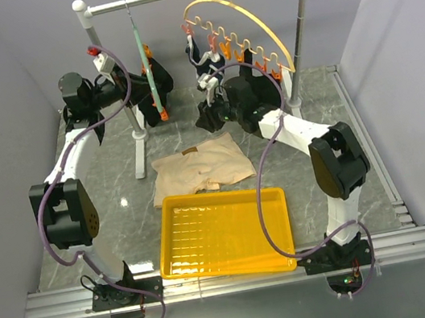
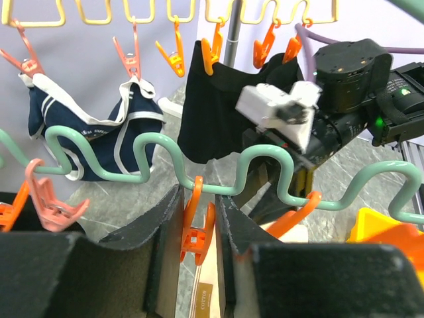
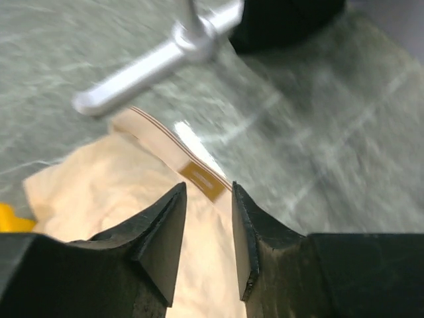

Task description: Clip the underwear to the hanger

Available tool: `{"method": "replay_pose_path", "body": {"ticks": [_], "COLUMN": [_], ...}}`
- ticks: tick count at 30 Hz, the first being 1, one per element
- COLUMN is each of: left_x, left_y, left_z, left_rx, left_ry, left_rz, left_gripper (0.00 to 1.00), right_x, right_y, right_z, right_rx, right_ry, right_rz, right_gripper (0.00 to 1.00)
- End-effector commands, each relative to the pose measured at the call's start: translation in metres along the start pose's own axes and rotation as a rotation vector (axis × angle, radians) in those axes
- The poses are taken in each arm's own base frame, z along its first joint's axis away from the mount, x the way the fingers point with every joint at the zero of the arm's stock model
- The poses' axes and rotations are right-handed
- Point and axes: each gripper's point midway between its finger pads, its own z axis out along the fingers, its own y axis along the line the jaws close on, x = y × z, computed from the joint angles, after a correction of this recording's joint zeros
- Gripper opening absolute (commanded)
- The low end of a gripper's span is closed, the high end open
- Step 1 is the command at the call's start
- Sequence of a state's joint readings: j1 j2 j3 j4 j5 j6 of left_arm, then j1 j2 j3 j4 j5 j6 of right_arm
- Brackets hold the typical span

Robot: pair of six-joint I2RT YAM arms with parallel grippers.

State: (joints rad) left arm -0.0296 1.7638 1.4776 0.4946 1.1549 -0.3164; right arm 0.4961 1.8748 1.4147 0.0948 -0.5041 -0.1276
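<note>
While the left gripper (image 2: 199, 199) pinches an orange clip (image 2: 197, 228), the empty half-open right gripper (image 3: 207, 192) should take the limp beige cloth underwear (image 1: 198, 171) by its twelve-o'clock waistband (image 3: 162, 139).

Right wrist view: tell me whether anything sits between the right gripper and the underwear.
Nothing visible does. The right gripper hangs open above the underwear, its jaws framing the waistband and brown label, with only air between. The silver rack foot lies at the garment's far edge, out of the path.
</note>
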Motion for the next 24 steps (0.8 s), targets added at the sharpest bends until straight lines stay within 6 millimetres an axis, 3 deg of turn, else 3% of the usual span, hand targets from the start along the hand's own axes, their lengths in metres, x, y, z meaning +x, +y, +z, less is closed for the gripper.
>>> {"method": "replay_pose_path", "body": {"ticks": [1,5,9,15,19,20,24], "left_x": [-0.014,-0.013,-0.014,-0.012,-0.010,-0.008,-0.006], "left_y": [-0.009,-0.010,-0.009,-0.008,-0.008,-0.009,-0.010], "left_z": [-0.003,-0.004,-0.003,-0.004,-0.004,-0.005,-0.006], "left_rx": [0.000,-0.001,-0.004,-0.010,-0.014,-0.012,-0.019], "left_ry": [-0.018,-0.019,-0.023,-0.019,-0.013,-0.010,-0.007], "left_rz": [0.035,0.034,0.030,0.031,0.030,0.025,0.025], "left_gripper": [0.00,0.00,0.00,0.00,0.00,0.00,0.00], "right_x": [0.020,0.046,0.072,0.110,0.117,0.118,0.133], "right_y": [-0.031,-0.068,-0.082,-0.077,-0.075,-0.073,-0.072], "right_z": [-0.001,-0.003,-0.015,-0.021,-0.018,-0.017,-0.014], "right_rx": [0.157,0.365,0.494,0.556,0.579,0.579,0.624], "right_ry": [0.100,0.197,0.278,0.375,0.384,0.390,0.445], "right_rz": [0.066,0.126,0.192,0.343,0.411,0.419,0.441], "right_gripper": [0.39,0.33,0.29,0.48,0.52,0.57,0.58]}}
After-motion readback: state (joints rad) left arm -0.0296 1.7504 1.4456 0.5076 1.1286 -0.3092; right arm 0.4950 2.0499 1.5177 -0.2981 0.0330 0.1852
